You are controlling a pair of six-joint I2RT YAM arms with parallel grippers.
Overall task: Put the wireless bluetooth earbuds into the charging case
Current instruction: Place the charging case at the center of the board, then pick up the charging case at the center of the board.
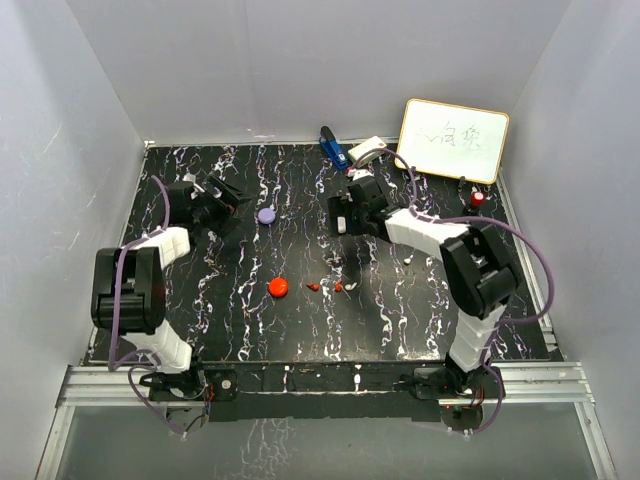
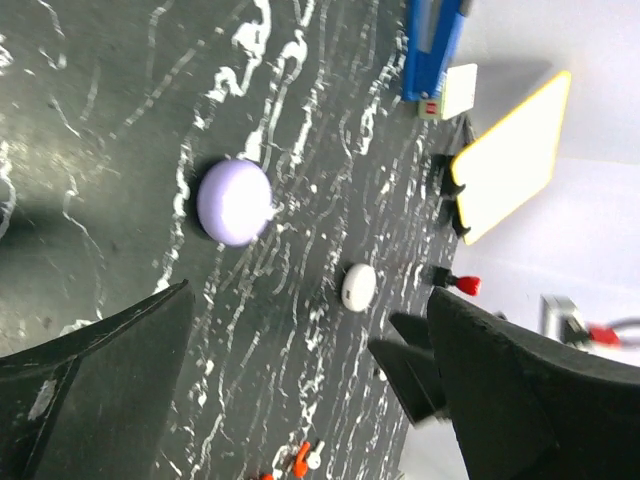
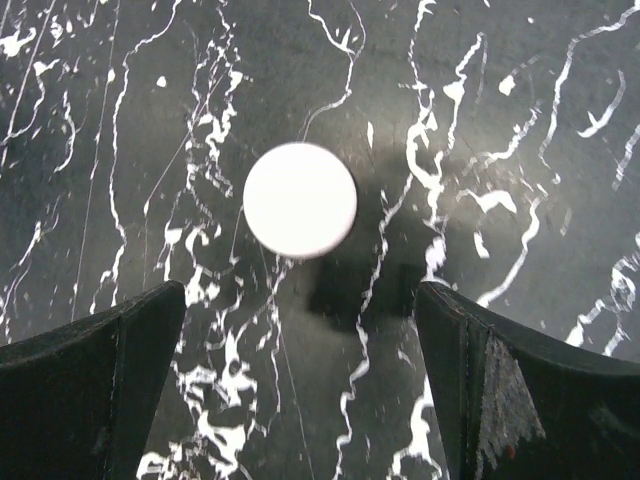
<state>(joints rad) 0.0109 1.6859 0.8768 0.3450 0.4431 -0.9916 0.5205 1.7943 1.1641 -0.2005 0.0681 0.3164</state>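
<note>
- One black table with white marble veining (image 1: 400, 330) fills the middle of the overhead view. White walls close it in at the left, right and top of the frame. Its centre is mostly bare, so there is open room for carrying.
- One white board with a yellow frame (image 1: 453, 140) leans at the upper right. It is well apart from the work, but it sits on the right arm's side, so wide elbow swings toward it should be avoided.
- Two claws are in play. The right claw (image 3: 298, 300) is spread wide and holds nothing, hovering directly over the round white plastic case (image 3: 300, 199). The left claw (image 2: 308, 300) is also spread wide and empty.
- The round lilac plastic case (image 2: 235, 202) lies in front of the left claw, at the upper left of its wrist view. It touches neither finger.
- A round red plastic case (image 1: 278, 287) lies low in the middle of the overhead view.
- The tiny red plastic earbuds (image 1: 338, 287) lie loose on the table just right of the red case, outside every case. The insertion looks not yet begun.
- The step in hand is probably taking the white case. The right claw should centre the disc between its fingers, come straight down and grip it by the rim, since a glancing touch would likely skid the smooth puck away.
</note>
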